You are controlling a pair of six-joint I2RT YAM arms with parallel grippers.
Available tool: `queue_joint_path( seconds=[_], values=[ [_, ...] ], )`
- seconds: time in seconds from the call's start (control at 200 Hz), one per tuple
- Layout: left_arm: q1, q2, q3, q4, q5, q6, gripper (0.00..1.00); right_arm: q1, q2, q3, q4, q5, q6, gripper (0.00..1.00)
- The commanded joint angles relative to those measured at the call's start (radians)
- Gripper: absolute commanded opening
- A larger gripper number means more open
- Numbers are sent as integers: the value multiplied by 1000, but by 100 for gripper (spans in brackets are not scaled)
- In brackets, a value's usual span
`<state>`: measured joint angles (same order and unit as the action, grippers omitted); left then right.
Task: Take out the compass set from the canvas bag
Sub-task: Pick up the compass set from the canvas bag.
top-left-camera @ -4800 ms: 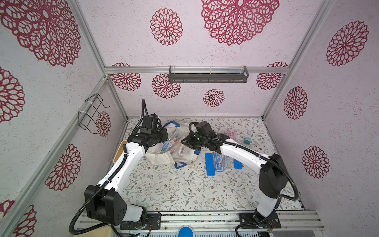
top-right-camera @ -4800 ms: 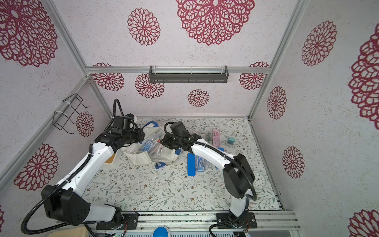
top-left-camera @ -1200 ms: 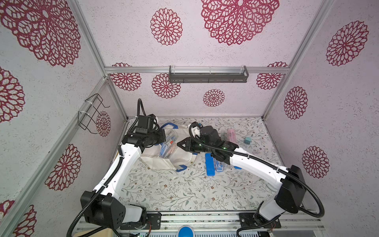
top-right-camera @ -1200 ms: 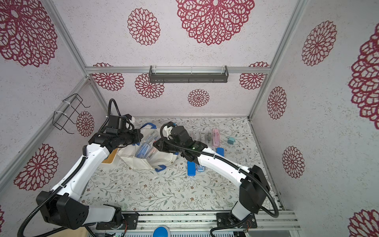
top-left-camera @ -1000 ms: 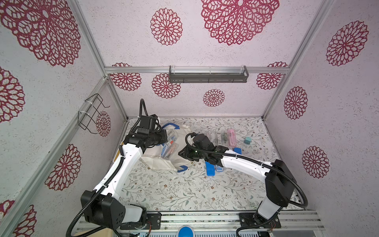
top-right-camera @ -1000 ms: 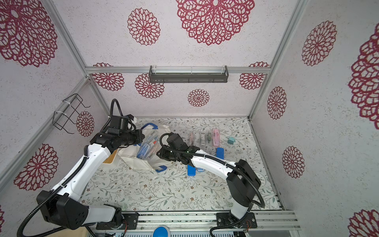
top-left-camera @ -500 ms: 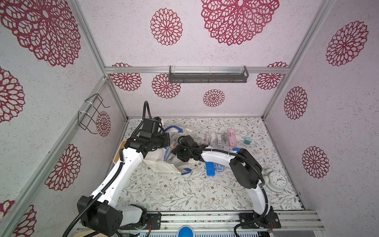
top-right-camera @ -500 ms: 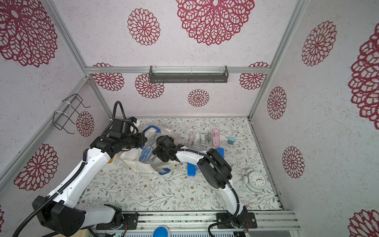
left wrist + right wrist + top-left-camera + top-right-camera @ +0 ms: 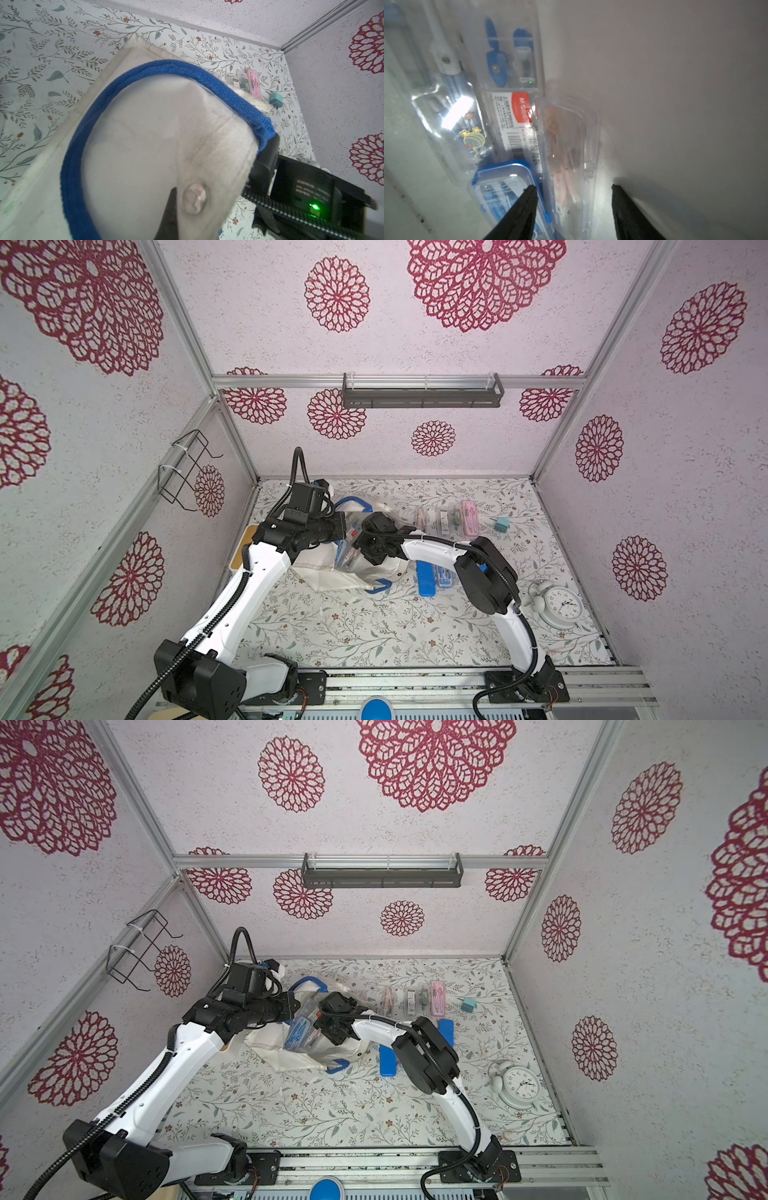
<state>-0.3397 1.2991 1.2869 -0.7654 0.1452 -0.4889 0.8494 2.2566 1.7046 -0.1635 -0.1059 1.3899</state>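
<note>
Progress: the task stands at the reach-in step. No case is lifted yet from the canvas bag (image 9: pixel 338 578), which lies at 10 o'clock on the bench (image 9: pixel 353 630) in both top views.

Left arm (image 9: pixel 257 572): its jaws are pressed together on the bag's upper rim. The left wrist view shows the fabric pinched beside a snap button (image 9: pixel 194 199), with the blue strap handle (image 9: pixel 166 68) arching over the raised panel. This grip holds the mouth open.

Bag contents: the right wrist view shows at least four cases lying side by side. They include a labelled compass set (image 9: pixel 512 83) with a blue compass, a blue-rimmed case (image 9: pixel 506 187) and a clear case (image 9: pixel 569 149) with pinkish contents.

Right arm (image 9: pixel 432 549): its jaws stand apart inside the mouth. One finger (image 9: pixel 527 209) overlaps the blue-rimmed case, and the clear case lies between the two, not gripped. By this reading, closing on a case and withdrawing it remain.

Bench, further right: two blue cases (image 9: pixel 424 578) lie near the centre, just beside the bag. A row of slim cases ending in a pink case (image 9: pixel 468 517) lies at 1 o'clock. All of these are already outside the bag.

Change against the frame one second earlier: the right wrist has advanced toward 9 o'clock, deeper into the mouth. The right elbow has swung inward, uncovering an alarm clock (image 9: pixel 561 608) at 4 o'clock. The cases on the bench have not moved.
</note>
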Motion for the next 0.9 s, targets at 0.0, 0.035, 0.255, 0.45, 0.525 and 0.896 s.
queue_joint_path(
  seconds=[0.0,0.035,0.255,0.45,0.525,0.896],
  values=[
    [-22,-18,7,50,41,-20,0,-30,18,-7,118,0,32,58],
    [-26,-15,7,51,43,-23,0,-31,18,-20,164,-6,32,57],
    [-47,-8,-5,56,50,-34,0,-44,11,-109,520,-58,28,43],
    [-49,-23,-26,58,41,-37,0,-58,24,-100,617,-110,28,22],
    [-49,-29,-29,54,34,-38,0,-61,17,-109,648,-124,34,17],
    [-30,-51,-46,47,-20,-16,0,-61,-150,-196,637,-144,-8,10]
  ],
)
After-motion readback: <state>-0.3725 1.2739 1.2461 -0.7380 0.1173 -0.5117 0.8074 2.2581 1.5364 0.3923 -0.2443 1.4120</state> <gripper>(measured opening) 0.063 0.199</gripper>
